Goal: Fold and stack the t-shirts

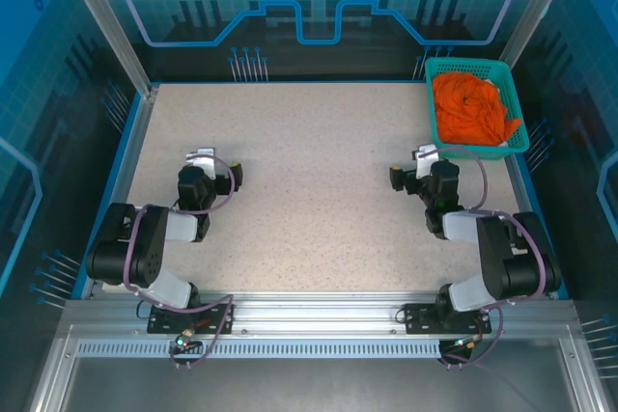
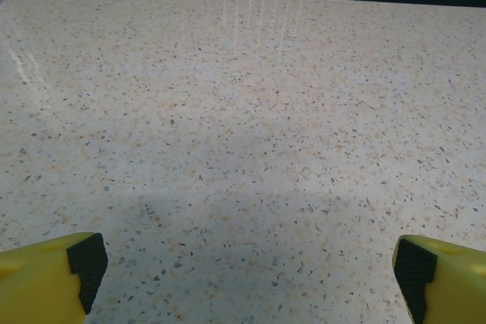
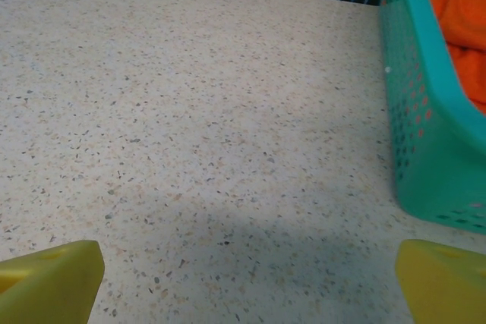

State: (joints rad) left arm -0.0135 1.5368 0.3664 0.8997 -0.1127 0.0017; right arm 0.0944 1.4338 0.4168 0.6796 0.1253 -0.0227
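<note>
The orange t-shirt point(image 1: 471, 108) is seen crumpled in the teal basket point(image 1: 468, 66) at the far right corner of the table point(image 1: 309, 190), partly hidden by its walls; no long axis can be made out. The left gripper point(image 2: 250, 263) and right gripper point(image 3: 247, 271) are held spread, nothing pinched.

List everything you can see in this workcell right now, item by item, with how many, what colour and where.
table: 1, speckled beige, fills the middle of the cell
basket: 1, teal plastic lattice, far right corner of the table
t-shirt: 1 visible, bright orange, crumpled inside the basket; anything beneath it is hidden
rail: 1, silver metal, along the near edge
left arm: 1, black and grey, near left
right arm: 1, black and grey, near right
left end effector: 1, yellow and black, open, facing bare table
right end effector: 1, yellow, open, facing bare table just left of the basket
</note>
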